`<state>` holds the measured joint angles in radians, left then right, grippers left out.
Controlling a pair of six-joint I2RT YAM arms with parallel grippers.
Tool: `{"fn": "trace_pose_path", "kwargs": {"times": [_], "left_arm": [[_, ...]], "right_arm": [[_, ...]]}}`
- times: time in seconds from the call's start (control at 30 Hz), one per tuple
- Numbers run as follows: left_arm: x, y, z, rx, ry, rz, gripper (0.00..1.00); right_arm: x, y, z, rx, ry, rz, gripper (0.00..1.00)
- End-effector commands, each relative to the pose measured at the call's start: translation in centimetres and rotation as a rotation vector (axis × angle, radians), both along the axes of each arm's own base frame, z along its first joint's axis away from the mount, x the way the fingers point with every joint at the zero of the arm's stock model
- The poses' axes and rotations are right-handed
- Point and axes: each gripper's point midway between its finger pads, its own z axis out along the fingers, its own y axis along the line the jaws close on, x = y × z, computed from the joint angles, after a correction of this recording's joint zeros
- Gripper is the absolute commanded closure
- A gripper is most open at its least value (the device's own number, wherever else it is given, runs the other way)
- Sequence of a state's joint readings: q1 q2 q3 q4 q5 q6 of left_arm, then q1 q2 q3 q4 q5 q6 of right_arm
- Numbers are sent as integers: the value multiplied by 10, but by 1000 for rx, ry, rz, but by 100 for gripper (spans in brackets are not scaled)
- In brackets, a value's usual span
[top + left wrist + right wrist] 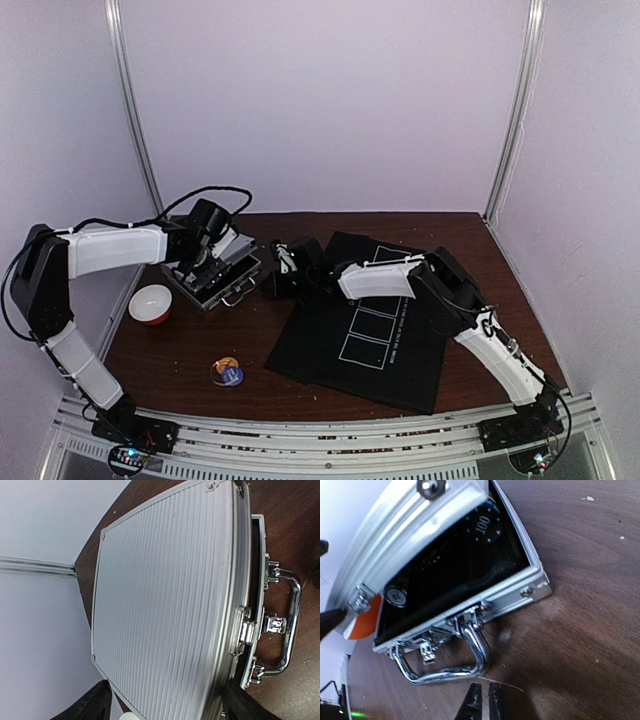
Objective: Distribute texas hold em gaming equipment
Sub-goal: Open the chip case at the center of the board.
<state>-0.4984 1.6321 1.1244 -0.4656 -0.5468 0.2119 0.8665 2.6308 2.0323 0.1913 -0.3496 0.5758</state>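
Straddling the case lid point(165, 605), left hand point(161, 706) gapes.

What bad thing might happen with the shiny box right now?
The lid is only partly up, with the left end effector at its edge. A slip might let it drop shut over the poker chips. The right end effector sits close to the handle, so it may bump the silver case and shove it sideways.
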Motion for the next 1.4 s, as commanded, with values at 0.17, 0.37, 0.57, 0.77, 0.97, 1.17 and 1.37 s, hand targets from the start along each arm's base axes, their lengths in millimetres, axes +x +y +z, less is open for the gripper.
{"fn": "trace_pose_path", "kwargs": {"times": [0.17, 0.37, 0.57, 0.77, 0.97, 1.17, 1.37], "left_arm": [[17, 24, 22, 12, -109, 78, 22], [19, 26, 23, 12, -116, 79, 22], [21, 27, 22, 9, -117, 81, 22], [23, 28, 23, 10, -119, 80, 22], [23, 29, 20, 11, -114, 82, 22], [23, 29, 21, 7, -117, 80, 22], [23, 28, 17, 5, -109, 78, 22]], "right_arm": [[23, 30, 62, 337, 25, -3, 83], [43, 31, 103, 559, 72, -70, 75], [60, 26, 94, 644, 160, -193, 64], [69, 21, 91, 686, 236, -292, 48], [73, 25, 87, 746, 274, -350, 36], [79, 25, 73, 753, 290, -395, 33], [77, 28, 99, 804, 183, -370, 24]]}}
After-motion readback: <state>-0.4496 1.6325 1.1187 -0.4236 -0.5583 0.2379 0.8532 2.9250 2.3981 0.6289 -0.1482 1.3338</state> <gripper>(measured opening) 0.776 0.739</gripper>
